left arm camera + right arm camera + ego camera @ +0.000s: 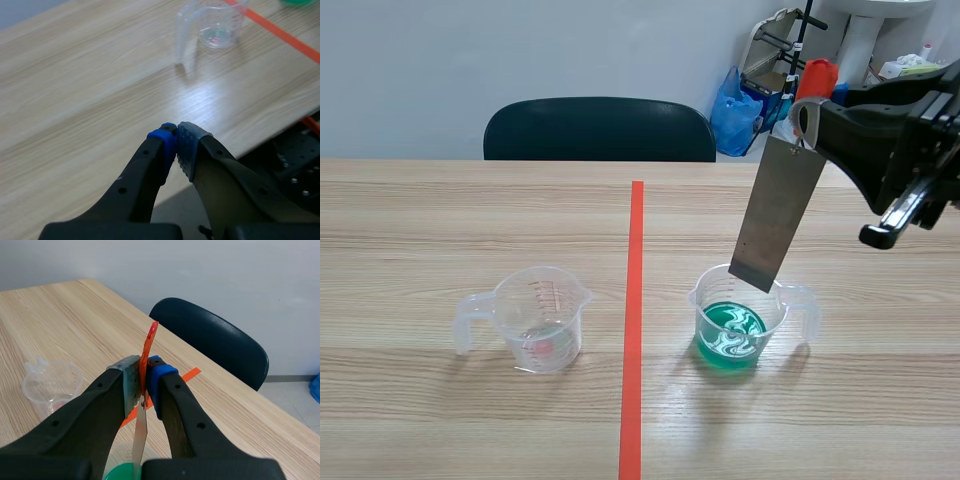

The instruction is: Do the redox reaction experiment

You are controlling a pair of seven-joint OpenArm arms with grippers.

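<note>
My right gripper (808, 128) is shut on an orange-red clip that holds the top end of a thin grey metal strip (778, 215). The strip hangs tilted, and its lower end is at the far rim of the clear beaker holding green liquid (740, 322), right of the tape line. In the right wrist view the clip shows between the pads of my right gripper (142, 376), with the strip edge-on and the green liquid (122, 472) below. A second clear beaker (538, 318) with a little colourless liquid stands left of the line. My left gripper (176, 136) is shut on nothing, low over the table's near edge, with that beaker (215, 25) far ahead.
An orange-red tape line (635, 320) runs down the table's middle. A dark chair (600, 128) stands behind the far edge. Blue bags and clutter (740, 105) sit on the floor at the back right. The table's near edge (260, 142) lies just ahead of my left gripper.
</note>
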